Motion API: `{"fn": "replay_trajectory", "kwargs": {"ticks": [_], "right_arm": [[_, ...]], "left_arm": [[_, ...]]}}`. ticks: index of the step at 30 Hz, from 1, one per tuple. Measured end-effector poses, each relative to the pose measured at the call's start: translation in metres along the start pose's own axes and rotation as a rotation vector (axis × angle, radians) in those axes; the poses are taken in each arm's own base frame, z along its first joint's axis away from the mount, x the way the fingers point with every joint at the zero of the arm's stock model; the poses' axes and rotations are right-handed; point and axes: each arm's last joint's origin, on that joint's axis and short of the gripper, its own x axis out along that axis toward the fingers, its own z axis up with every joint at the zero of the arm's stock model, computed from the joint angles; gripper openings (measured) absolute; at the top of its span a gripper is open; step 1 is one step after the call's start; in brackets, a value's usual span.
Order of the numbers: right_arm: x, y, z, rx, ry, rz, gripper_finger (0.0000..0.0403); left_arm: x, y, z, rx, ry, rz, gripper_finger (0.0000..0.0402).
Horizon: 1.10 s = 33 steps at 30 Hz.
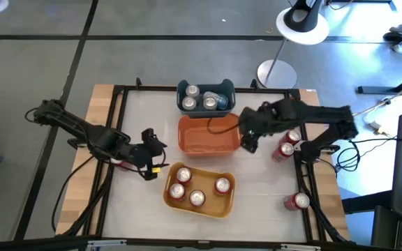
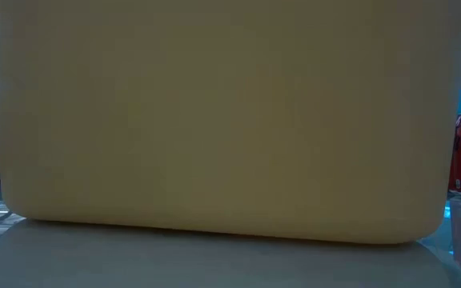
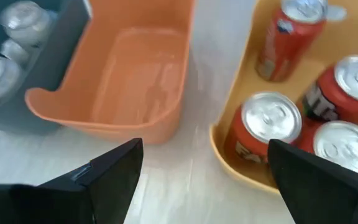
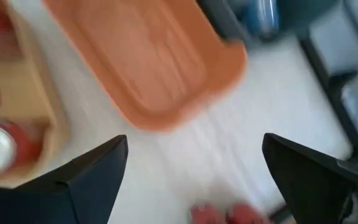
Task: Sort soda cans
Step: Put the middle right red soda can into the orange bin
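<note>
The right gripper [image 1: 248,144], fingers spread and empty, should straddle a loose red can [image 1: 285,149] squarely; the left gripper [image 1: 150,155] waits open.

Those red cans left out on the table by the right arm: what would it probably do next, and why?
Probably the right gripper, open and empty beside the empty orange bin, would swing back toward the two red cans standing loose near it. Four red cans already sit in the yellow bin, so these look unsorted.
</note>
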Motion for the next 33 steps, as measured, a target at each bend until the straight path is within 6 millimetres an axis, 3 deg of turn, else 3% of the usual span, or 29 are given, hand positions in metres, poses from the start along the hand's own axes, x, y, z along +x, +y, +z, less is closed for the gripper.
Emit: {"fn": "replay_trajectory", "kwargs": {"ticks": [5, 9, 14, 25, 33], "right_arm": [[0.014, -0.035, -0.04, 0.124, 0.136, 0.039, 0.0372], [0.016, -0.049, -0.073, 0.261, 0.177, 0.052, 0.0372], [0.025, -0.059, -0.1, 0.465, 0.241, 0.058, 0.0372], [0.067, -0.053, -0.124, 0.493, 0.463, 0.001, 0.0372], [0.075, -0.054, -0.13, 0.53, 0.485, -0.046, 0.0372]], "left_arm": [[0.0, 0.004, -0.005, -0.004, -0.073, 0.05, 0.0331], [0.001, 0.006, -0.003, 0.023, -0.106, 0.085, 0.0331], [0.003, 0.011, 0.007, 0.056, -0.168, 0.121, 0.0331], [0.01, 0.022, 0.016, 0.06, -0.199, 0.167, 0.0331], [0.018, 0.027, 0.018, 0.052, -0.18, 0.198, 0.0331]]}}
